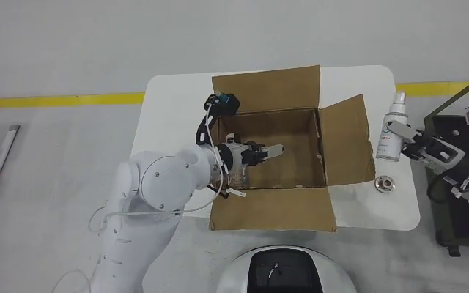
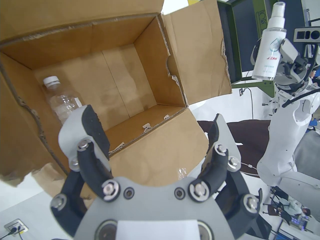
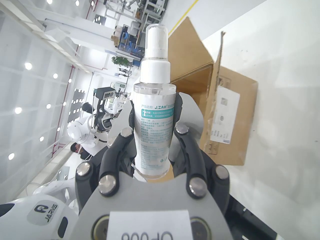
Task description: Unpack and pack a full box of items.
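Top view, with wrist views. An open box (image 1: 293, 157) sits at mid-bench (image 1: 176, 110) with all four flaps folded outward.

**Progress (judged).** Unpacking looks nearly complete. The box floor is bare except for one water bottle (image 2: 60, 101) lying against the 9 o'clock wall. Two items are out: a spray bottle (image 1: 392, 128) at 3 o'clock of the box, and a small round item (image 1: 383, 184) resting on the bench at about 4 o'clock. The water bottle has yet to come out, and all of the repacking is yet to do.

**Claws.** The left claw (image 1: 267, 151) hangs over the 9 o'clock side of the box, jaws spread and empty, with the water bottle just beyond its fingertips. The right claw (image 3: 154, 126) is clamped on the upper-to-middle body of the spray bottle (image 3: 153, 96) and holds it level, on its side, over the bench's 3 o'clock edge. The bottle is clear of the bench.

**Materials and shapes.**
- **Box:** brown corrugated cardboard, matte, with ragged torn edges on its flaps and rim.
- **Water bottle:** thin, clear, ribbed plastic with a white screw cap, likely light and easily crushed.
- **Spray bottle:** a smooth, slim cylinder with a paper label, white collar and clear domed cap.
- **Round item:** a low, ring-like disc, seemingly metallic.
- **Claw fingers** (image 2: 86, 131): pale shells faced with black pads.
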Controlling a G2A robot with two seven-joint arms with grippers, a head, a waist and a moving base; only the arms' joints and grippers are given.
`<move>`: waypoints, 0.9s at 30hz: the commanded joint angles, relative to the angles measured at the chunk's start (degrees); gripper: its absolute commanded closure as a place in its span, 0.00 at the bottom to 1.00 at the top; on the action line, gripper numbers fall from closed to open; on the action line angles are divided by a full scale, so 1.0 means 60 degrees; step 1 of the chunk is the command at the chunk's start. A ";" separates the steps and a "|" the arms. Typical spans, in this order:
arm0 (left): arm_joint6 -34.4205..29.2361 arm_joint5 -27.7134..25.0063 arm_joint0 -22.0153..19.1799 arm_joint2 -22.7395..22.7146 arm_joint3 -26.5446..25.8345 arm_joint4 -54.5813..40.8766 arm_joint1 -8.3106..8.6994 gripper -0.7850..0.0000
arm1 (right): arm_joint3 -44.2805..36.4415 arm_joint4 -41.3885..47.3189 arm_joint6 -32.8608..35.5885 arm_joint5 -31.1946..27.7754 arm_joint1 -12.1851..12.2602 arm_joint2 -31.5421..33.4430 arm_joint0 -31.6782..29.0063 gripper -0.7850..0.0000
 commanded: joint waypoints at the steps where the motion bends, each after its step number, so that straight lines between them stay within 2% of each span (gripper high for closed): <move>1: -0.0042 0.0126 0.0047 -0.0223 -0.0280 0.0200 0.0050 0.00 | -0.0031 0.0184 0.0144 -0.0049 0.0010 -0.0264 0.0090 1.00; 7: -0.0143 0.0482 0.0318 -0.1173 -0.1030 0.0717 0.0227 0.00 | -0.0387 -0.0165 0.0154 -0.0095 0.0036 -0.1474 0.0445 1.00; 11: -0.0123 0.0595 0.0769 -0.1908 -0.1200 0.1235 0.0370 0.00 | -0.0507 -0.1523 -0.0044 0.0180 0.0060 -0.2601 0.0806 1.00; 12: -0.0127 0.0590 0.0886 -0.2087 -0.1213 0.1345 0.0405 0.00 | -0.0507 -0.1523 -0.0044 0.0180 0.0060 -0.2601 0.0806 1.00; 27: -0.0127 0.0590 0.0886 -0.2087 -0.1213 0.1345 0.0405 0.00 | -0.0465 -0.1479 -0.0166 0.0229 0.0053 -0.2631 0.0777 1.00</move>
